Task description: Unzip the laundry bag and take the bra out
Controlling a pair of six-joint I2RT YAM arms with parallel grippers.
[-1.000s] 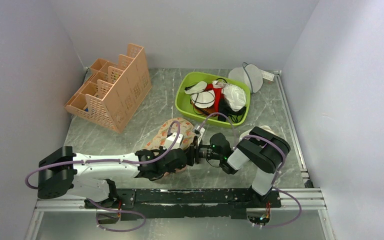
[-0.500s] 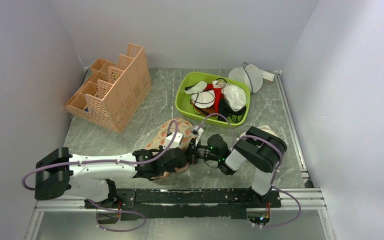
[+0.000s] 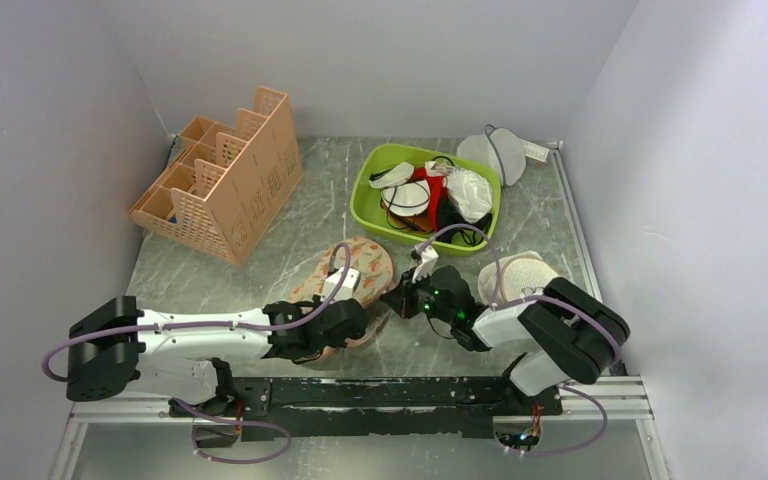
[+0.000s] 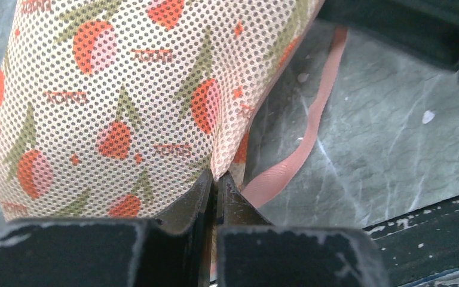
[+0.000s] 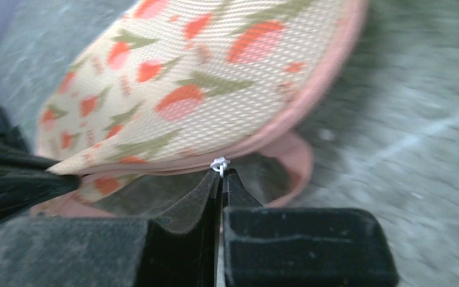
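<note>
Marble table (image 3: 320,210), laundry bag (image 4: 125,89) edge clamped in left fingers (image 4: 185,203), zip pull (image 5: 219,164) pinched by right fingers (image 5: 194,200).

Left tool (image 4: 217,177), right tool (image 5: 221,174): both clamped tight.

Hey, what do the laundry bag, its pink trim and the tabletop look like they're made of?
Laundry bag: soft printed mesh fabric, matte, with tiny regular holes all over it.
Pink trim: flat woven ribbon, probably synthetic. It is a thin strip that bends loosely.
Table: smooth grey marble-look surface with pale veins. Whether it is real stone or laminate, I cannot tell.
</note>
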